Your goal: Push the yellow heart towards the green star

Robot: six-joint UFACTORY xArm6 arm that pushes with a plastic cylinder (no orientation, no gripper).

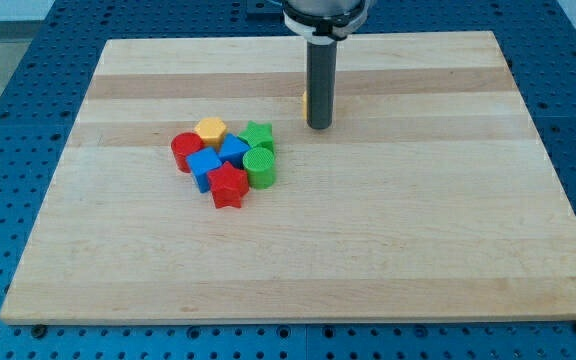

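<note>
Dark and upright, the rod comes down from the view's top, and my tip [319,126] rests on the wooden board [418,260]; it has no jaws to open. Only a thin yellow sliver, the yellow heart [305,99], shows at the rod's left side, its shape hidden. The green star [259,134] lies near, lower left, touching the blue block [234,150] in the cluster. Bare board lies between them.

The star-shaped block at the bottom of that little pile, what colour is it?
Red. The red star sits at the cluster's bottom edge in the camera view.
</note>
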